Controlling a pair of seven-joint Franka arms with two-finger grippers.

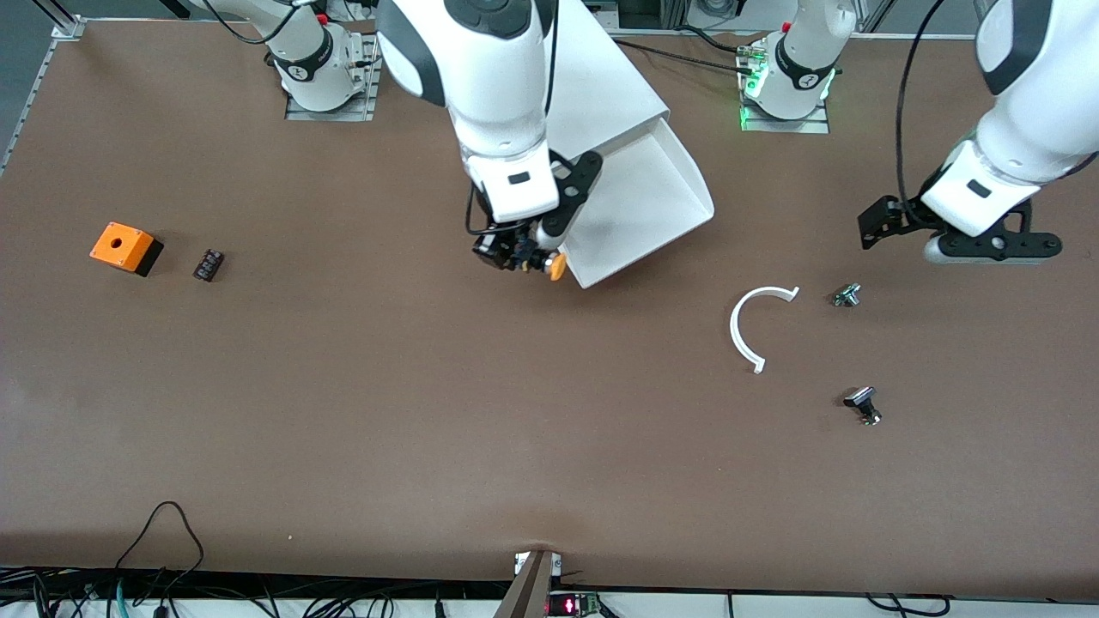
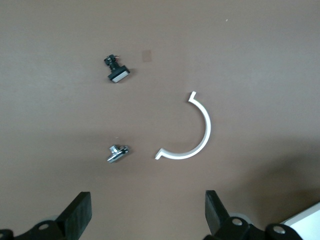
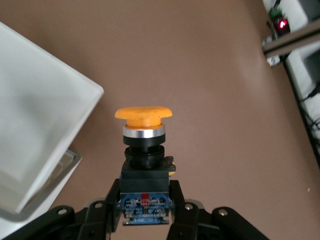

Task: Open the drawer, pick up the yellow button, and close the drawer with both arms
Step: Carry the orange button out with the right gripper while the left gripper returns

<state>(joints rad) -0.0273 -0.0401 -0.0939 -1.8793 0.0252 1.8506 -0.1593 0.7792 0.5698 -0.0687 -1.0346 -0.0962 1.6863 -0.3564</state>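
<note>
The drawer (image 1: pixel 652 197) is a shallow white tray pulled out of the white cabinet (image 1: pixel 601 77). It looks empty. It also shows in the right wrist view (image 3: pixel 40 125). My right gripper (image 1: pixel 522 256) hangs over the table just beside the drawer's front corner, toward the right arm's end. It is shut on the button (image 1: pixel 557 266), with the fingers (image 3: pixel 110 200) clamping its black-and-blue body and the orange cap (image 3: pixel 143 116) pointing away from the hand. My left gripper (image 1: pixel 996 247) is open and empty (image 2: pixel 148 217) above the table at the left arm's end.
A white C-shaped ring (image 1: pixel 755 326) lies near the left gripper, with a small silver part (image 1: pixel 847 295) and a black-and-silver part (image 1: pixel 863 403) beside it. An orange box with a hole (image 1: pixel 124 247) and a small black block (image 1: pixel 208 264) lie at the right arm's end.
</note>
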